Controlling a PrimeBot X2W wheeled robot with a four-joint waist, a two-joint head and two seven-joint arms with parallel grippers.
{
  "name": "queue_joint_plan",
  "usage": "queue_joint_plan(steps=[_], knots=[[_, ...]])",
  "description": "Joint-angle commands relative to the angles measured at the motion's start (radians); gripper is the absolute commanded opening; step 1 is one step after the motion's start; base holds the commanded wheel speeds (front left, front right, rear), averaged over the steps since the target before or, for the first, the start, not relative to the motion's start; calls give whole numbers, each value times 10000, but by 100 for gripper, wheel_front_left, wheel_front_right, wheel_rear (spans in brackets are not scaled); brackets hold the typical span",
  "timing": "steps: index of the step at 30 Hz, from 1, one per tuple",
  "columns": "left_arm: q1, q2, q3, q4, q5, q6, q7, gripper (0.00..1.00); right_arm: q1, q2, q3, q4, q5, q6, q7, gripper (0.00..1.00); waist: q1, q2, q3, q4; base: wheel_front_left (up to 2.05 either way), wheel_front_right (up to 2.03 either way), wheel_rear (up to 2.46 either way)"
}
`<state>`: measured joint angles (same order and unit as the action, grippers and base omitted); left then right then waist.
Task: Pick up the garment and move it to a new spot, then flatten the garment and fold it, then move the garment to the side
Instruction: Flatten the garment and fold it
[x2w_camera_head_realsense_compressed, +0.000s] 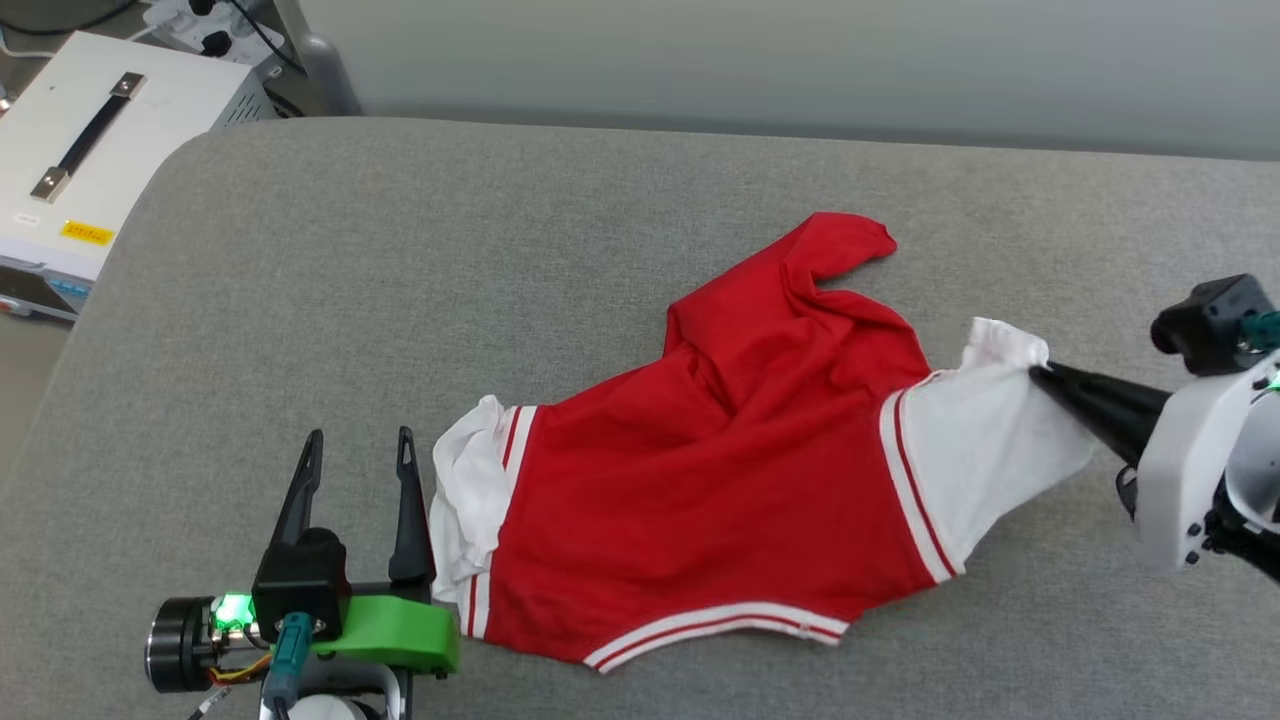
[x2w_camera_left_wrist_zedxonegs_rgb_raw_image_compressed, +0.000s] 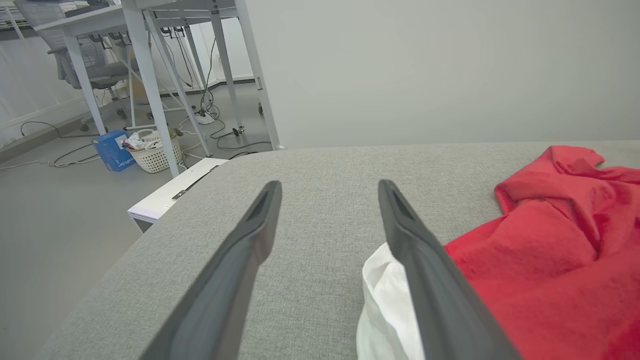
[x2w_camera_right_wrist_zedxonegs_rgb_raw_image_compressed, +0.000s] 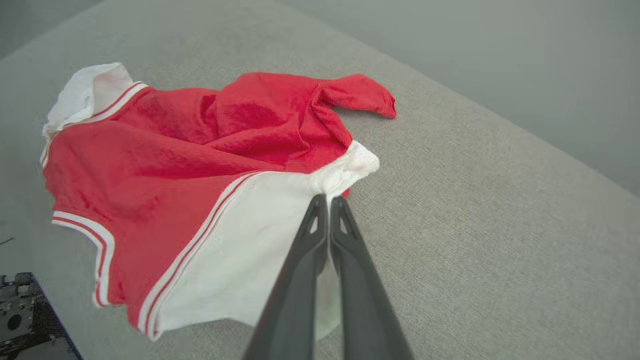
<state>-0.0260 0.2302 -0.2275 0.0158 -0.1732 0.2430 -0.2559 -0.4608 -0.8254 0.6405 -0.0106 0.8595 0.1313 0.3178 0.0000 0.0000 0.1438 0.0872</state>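
The red jersey (x2w_camera_head_realsense_compressed: 720, 480) lies rumpled at centre-right of the head view on grey padding (x2w_camera_head_realsense_compressed: 400, 300). The right gripper (x2w_camera_head_realsense_compressed: 1040, 372) is clamped on its white sleeve (x2w_camera_head_realsense_compressed: 985, 450) edge, likely to pull it flat. The left gripper (x2w_camera_head_realsense_compressed: 360, 437), fingers apart, sits lower left beside the other sleeve (x2w_camera_head_realsense_compressed: 465, 500).

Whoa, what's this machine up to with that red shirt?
A two-armed robot is handling a red jersey T-shirt that lies rumpled on a grey padded surface. Its right pincer is shut on the edge of one white sleeve. Its left pincer stands open beside the other white sleeve, holding nothing. The shirt is not yet flattened or folded.
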Motion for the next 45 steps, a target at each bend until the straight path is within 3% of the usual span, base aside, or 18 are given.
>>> queue_joint_plan(steps=[1, 8, 16, 21, 27, 28, 29, 30, 39, 45], knots=[[189, -91, 59, 19, 88, -59, -58, 100, 137, -125, -298, -228, 234, -6, -99, 0, 0, 0, -227, -143, 0, 0, 0], [393, -301, 222, 79, 272, -272, -59, 100, 1496, -564, -2140, -239, 422, -6, -143, 0, 0, 0, -250, -287, 0, 0, 0], [233, -531, 274, 184, 498, -600, -59, 100, 2932, -163, -3786, 2131, 610, -6, -188, 0, 0, 0, 135, -237, 0, 0, 0], [-28, -613, 247, 318, 679, -911, -59, 100, 3017, 406, -3919, 4353, 544, -6, -119, 0, 0, 0, 423, -44, 0, 0, 0], [-229, -709, 120, 490, 860, -1197, -59, 100, 2613, 1108, -3637, 6193, 374, -6, -363, 0, 0, 0, 575, 57, 0, 0, 0], [-258, -717, 104, 513, 880, -1243, -59, 100, 2537, 1185, -3619, 6356, 363, -6, -508, 9, 0, 0, 566, 64, 0, 0, 0], [-283, -719, 88, 539, 908, -1296, -59, 100, 2436, 1284, -3627, 6506, 379, -6, -749, 49, 0, 0, 539, 53, 0, 0, 0], [-298, -716, 76, 550, 930, -1341, -59, 100, 2351, 1332, -3616, 6578, 358, -6, -968, 100, 0, 0, 499, 30, 0, 0, 0], [-628, -562, -296, 360, 1043, -2151, -59, 100, 1907, 1116, -4109, 6336, -975, -6, -4503, 100, 0, 0, -6, -168, 0, 0, 0], [-1097, -350, -1039, 461, 914, -3153, 282, 100, 2169, 1582, -4553, 5394, -1815, -6, -5138, 100, 0, 0, -179, -317, 0, 0, 0]])
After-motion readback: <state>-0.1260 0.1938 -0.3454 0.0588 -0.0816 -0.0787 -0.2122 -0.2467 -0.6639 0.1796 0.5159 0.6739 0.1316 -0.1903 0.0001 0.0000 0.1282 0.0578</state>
